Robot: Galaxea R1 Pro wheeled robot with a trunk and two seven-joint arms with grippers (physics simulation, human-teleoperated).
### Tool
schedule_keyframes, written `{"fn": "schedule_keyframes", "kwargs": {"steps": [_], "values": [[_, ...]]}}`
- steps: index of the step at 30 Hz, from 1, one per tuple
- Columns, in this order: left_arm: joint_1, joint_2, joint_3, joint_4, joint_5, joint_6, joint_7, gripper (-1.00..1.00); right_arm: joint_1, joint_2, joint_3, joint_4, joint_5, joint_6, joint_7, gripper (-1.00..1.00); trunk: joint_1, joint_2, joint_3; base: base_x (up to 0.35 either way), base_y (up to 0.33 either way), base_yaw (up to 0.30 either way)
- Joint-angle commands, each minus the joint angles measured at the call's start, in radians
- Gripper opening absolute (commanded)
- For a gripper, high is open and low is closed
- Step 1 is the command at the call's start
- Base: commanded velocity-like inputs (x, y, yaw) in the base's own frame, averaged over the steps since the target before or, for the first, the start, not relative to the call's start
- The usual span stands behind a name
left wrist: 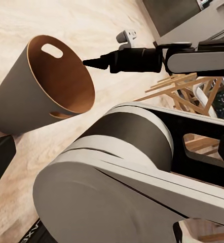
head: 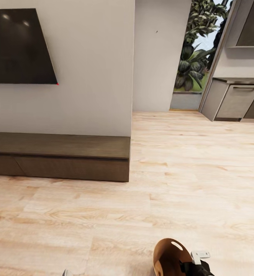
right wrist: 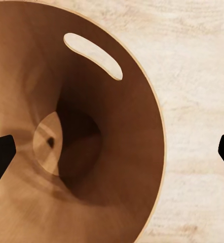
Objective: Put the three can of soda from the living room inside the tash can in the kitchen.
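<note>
Presently, operator, you have one tash can (head: 168, 256) at the bottom right of the head frame, tilted with its brown interior showing, on the plank floor (head: 188, 172). One slot is visible near its rim. Your right claw (right wrist: 112, 154) is spread, its two dark tips wide apart with the bin's rim between them; whether they touch it I cannot tell. The left claw's state I cannot tell. One dark wall screen (head: 19, 46), one low wooden bench (head: 58, 155). The letters AXE legible in the left wrist frame.
</note>
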Motion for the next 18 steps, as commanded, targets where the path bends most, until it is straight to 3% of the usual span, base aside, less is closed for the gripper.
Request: {"fn": "schedule_keyframes", "kwargs": {"steps": [1, 7, 15, 18], "values": [[0.000, 0.000, 0.000, 0.000, 0.000, 0.000, 0.000, 1.00, 0.000, 0.000, 0.000, 0.000, 0.000, 0.000, 0.000, 1.00, 0.000, 0.000, 0.000, 0.004, 0.000, 0.000], [0.000, 0.000, 0.000, 0.000, 0.000, 0.000, 0.000, 1.00, 0.000, 0.000, 0.000, 0.000, 0.000, 0.000, 0.000, 1.00, 0.000, 0.000, -0.001, 0.002, 0.000, 0.000], [0.000, 0.000, 0.000, 0.000, 0.000, 0.000, 0.000, 1.00, 0.000, 0.000, -0.001, 0.000, 0.000, 0.000, 0.000, 1.00, 0.031, -0.056, -0.035, 0.000, 0.000, 0.000], [0.000, 0.000, 0.000, 0.000, 0.000, 0.000, 0.000, 1.00, 0.000, 0.000, 0.000, 0.000, 0.000, 0.000, 0.000, 1.00, 0.031, -0.056, -0.040, 0.000, 0.000, 0.000]]}}
